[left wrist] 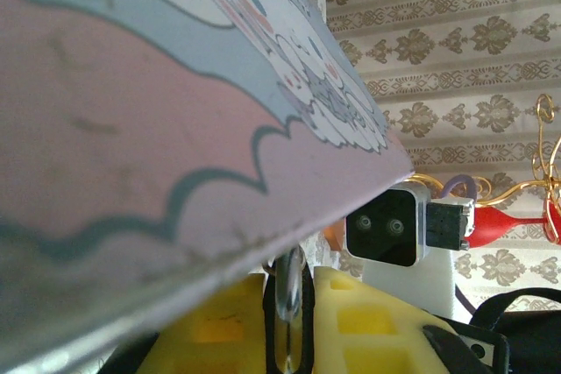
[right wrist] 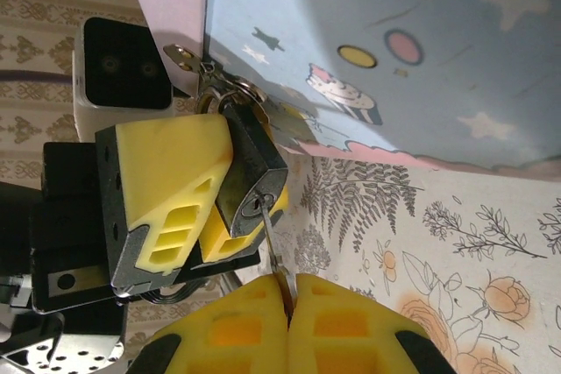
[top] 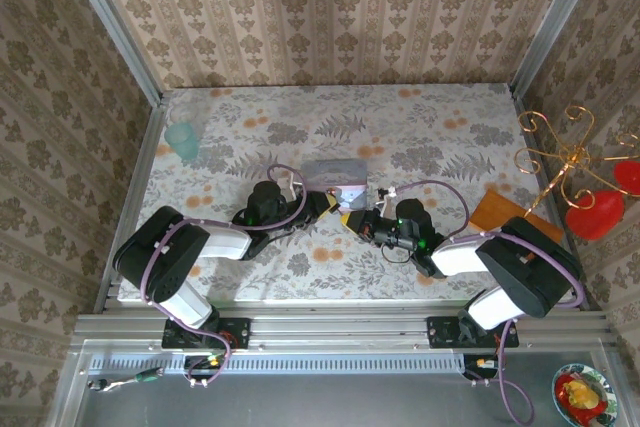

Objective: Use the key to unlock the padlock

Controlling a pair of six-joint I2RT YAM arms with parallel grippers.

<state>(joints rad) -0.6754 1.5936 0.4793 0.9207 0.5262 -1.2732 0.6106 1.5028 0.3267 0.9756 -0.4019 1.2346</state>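
1. Right wrist view: the right gripper (right wrist: 287, 297), yellow fingers pressed together on a thin silvery key (right wrist: 272, 238), holds the blade at the keyhole in the end face of the small dark metal padlock (right wrist: 250, 164).
2. Left wrist view: the left gripper (left wrist: 291, 330) is clamped on the padlock. A silvery loop, seemingly the shackle (left wrist: 287, 282), rises between its yellow fingers towards the edge of the pale blue cartoon-printed tin (left wrist: 175, 85).
3. The padlock hangs at the corner of the tin, held clear of the floral-patterned worktop (right wrist: 456, 243), with the two grippers facing each other across it.
4. Top external view: both arms meet at the tin's near side, around the middle of the worktop.
5. Progress, as it appears: key in hand, lock steadied and key tip entered into the keyhole all look done. How deep the blade sits cannot be told.
6. Remaining, by that reading: seating the key fully if needed, turning it, and freeing the shackle, which does not yet look released from the lock body.
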